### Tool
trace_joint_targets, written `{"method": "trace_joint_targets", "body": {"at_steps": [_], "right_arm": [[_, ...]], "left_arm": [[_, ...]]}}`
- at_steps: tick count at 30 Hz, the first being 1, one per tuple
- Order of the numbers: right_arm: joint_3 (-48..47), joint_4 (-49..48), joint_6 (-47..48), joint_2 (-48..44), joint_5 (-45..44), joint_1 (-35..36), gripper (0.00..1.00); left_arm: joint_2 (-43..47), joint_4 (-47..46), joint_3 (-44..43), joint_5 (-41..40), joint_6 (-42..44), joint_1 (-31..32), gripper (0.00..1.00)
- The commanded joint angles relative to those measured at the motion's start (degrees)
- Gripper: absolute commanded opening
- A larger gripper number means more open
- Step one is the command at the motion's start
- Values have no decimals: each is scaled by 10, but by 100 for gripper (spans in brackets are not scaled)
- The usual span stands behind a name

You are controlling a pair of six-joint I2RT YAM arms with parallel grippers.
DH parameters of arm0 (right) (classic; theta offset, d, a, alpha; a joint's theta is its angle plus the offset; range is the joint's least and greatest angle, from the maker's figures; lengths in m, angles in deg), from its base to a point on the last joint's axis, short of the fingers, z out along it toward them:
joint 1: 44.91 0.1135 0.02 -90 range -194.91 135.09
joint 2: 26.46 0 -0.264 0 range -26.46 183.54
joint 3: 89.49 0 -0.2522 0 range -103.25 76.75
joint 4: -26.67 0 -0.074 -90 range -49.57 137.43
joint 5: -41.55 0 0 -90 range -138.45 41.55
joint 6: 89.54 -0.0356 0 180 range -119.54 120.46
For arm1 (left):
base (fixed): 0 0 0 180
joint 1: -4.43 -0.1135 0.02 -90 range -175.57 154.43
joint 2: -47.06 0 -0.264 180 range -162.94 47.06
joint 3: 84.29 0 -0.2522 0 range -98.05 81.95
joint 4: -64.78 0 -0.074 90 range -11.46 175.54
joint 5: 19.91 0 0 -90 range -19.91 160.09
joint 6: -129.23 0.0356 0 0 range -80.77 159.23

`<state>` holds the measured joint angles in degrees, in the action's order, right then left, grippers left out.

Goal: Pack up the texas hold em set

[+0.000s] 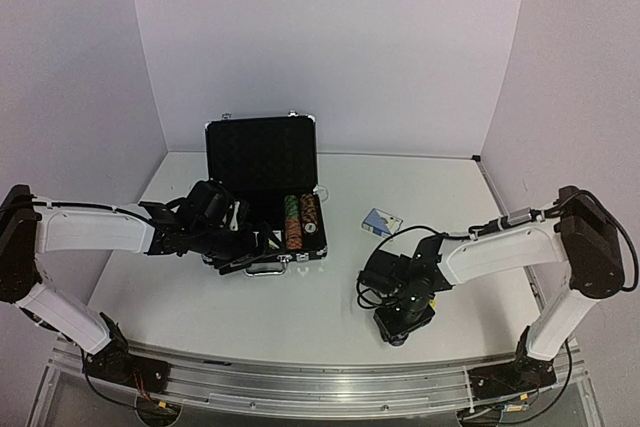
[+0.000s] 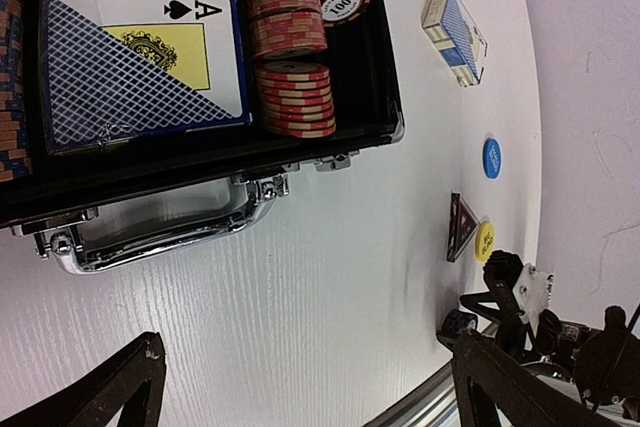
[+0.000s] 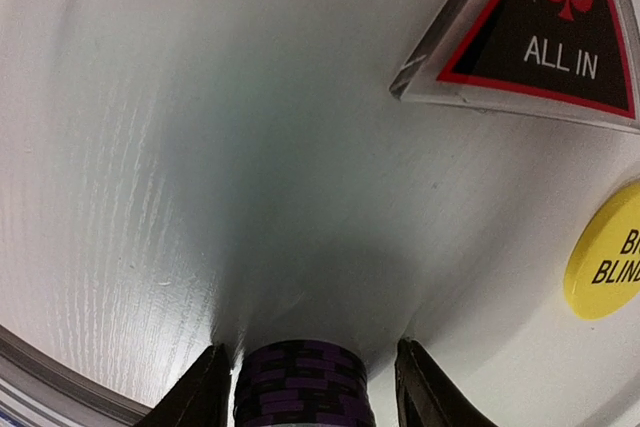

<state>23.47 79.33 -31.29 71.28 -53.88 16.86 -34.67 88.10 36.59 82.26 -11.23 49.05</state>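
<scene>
While both arms reach over it, the white wood-grained table (image 1: pixel 300 302) carries the open black case (image 1: pixel 262 152), set toward the back where pale lavender-white walls close the space in on three sides. A metal rail (image 1: pixel 300 387) runs along the table edge farthest in front of the case. The case's lid stands upright. Inside its tray lie a blue card deck (image 2: pixel 145 67) showing an ace of spades and rows of striped chips (image 2: pixel 290 47), with the chrome handle (image 2: pixel 170 237) on the front wall.

To the right of the case, on bare table, lies a second boxed deck (image 1: pixel 382 221). Farther out on that side sit the blue button (image 2: pixel 491 158), the black triangular marker (image 3: pixel 540 32) reading ALL IN, and the yellow button (image 3: pixel 610 252) just beside it.

The left gripper (image 2: pixel 310 387) hangs before the case's handle, jaws spread wide with nothing between them. The right gripper (image 3: pixel 312 367), well right of the case, brackets a stack of purple-and-black chips (image 3: pixel 300 395). Its fingers do not yet clamp the stack.
</scene>
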Motion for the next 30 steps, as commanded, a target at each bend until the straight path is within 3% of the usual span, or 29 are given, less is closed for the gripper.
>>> {"method": "trace_joint_targets", "body": {"at_steps": [1, 7, 13, 18, 21, 30], "right_arm": [[10, 15, -3, 5, 48, 18, 53], [15, 37, -9, -7, 39, 21, 54], [18, 38, -11, -5, 45, 26, 48], [16, 39, -10, -9, 40, 30, 39], [10, 39, -7, -12, 30, 31, 27], [-18, 57, -9, -30, 32, 34, 16]], "left_arm": [[8, -1, -12, -7, -3, -1, 100], [3, -4, -14, -3, -4, -1, 100], [0, -5, -16, -1, -4, -1, 100], [-3, -10, -17, 4, -4, -1, 100], [-3, -14, -16, 9, -6, -2, 100], [-5, -26, -17, 36, -8, -1, 100]]}}
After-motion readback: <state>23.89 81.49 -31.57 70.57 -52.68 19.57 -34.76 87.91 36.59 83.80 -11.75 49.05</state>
